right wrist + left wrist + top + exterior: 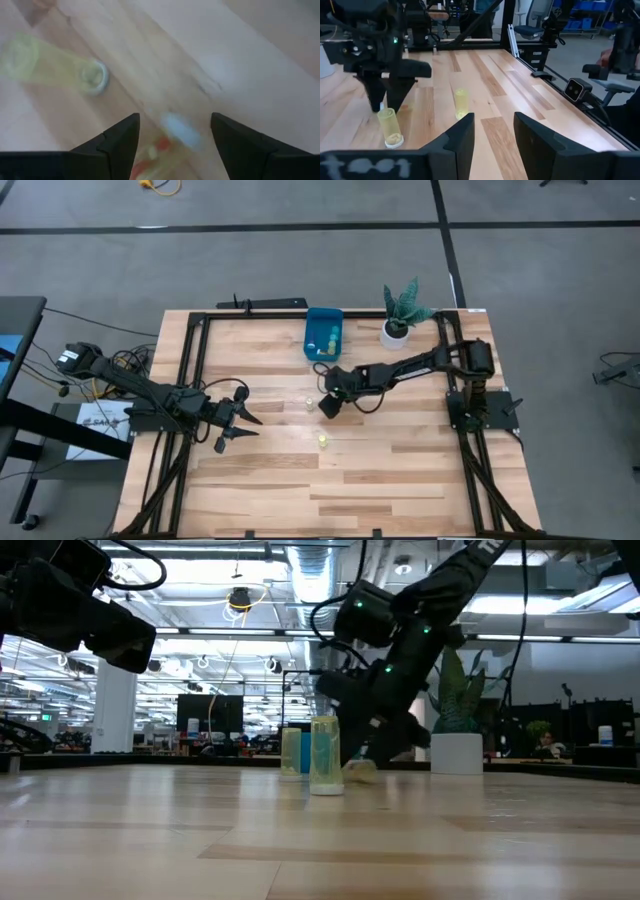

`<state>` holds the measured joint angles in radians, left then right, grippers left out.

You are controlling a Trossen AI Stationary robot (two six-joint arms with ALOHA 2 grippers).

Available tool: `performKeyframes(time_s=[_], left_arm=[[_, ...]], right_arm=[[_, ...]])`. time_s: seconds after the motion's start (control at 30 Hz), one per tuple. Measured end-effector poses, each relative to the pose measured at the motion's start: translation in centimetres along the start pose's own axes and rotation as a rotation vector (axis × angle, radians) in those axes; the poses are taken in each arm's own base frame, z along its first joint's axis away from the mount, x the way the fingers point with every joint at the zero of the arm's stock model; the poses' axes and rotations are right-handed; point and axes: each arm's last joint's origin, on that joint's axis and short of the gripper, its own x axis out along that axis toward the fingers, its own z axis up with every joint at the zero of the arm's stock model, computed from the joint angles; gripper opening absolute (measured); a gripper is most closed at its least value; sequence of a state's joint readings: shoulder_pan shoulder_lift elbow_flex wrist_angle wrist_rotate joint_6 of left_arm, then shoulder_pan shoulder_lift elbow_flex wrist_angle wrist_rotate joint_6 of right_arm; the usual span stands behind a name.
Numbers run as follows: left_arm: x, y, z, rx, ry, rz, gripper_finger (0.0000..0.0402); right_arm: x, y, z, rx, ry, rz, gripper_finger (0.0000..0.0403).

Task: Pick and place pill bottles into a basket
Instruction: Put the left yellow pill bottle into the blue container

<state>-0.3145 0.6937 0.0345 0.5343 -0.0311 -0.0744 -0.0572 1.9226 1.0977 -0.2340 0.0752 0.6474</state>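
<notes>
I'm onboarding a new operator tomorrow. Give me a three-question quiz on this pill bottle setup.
1. True or false: the blue bin already holds some pill bottles.
2. Which gripper is nearest the pale yellow bottles out on the table? A) left gripper B) right gripper C) neither, both are parked off the table
3. Fill in: the white pot with the plant stands just to the ____ of the bin in the high view.

Key: 1 true; 2 B, it hangs open over the table middle beside a bottle; 3 right.
</notes>
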Motion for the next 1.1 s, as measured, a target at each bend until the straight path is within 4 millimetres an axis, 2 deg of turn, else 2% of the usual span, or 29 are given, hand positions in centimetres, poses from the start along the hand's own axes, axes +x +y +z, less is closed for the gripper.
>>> performKeyframes(time_s=[0.1,0.43,0.63,0.93,1.1], left_arm=[[0.0,0.0,0.0,-0.004,0.001,-0.001,0.0128],[0.0,0.0,0.0,-0.027,0.002,-0.003,0.0128],[0.0,0.0,0.0,-0.027,0.005,-0.003,0.0128],[0.0,0.0,0.0,-0.026,0.005,-0.003,0.0128],[0.0,0.0,0.0,-0.026,0.005,-0.003,0.0128]], right_arm=[[0.6,0.3,0.1,-0.005,0.009,-0.014,0.024],[0.6,0.3,-0.3,-0.029,0.046,-0.036,0.0239],[0.5,0.5,0.0,-0.198,0.054,-0.033,0.0239],[0.1,2.2,-0.1,-0.512,0.041,0.01,0.0239],[0.1,3.0,-0.2,-0.582,-0.006,0.038,0.0239]])
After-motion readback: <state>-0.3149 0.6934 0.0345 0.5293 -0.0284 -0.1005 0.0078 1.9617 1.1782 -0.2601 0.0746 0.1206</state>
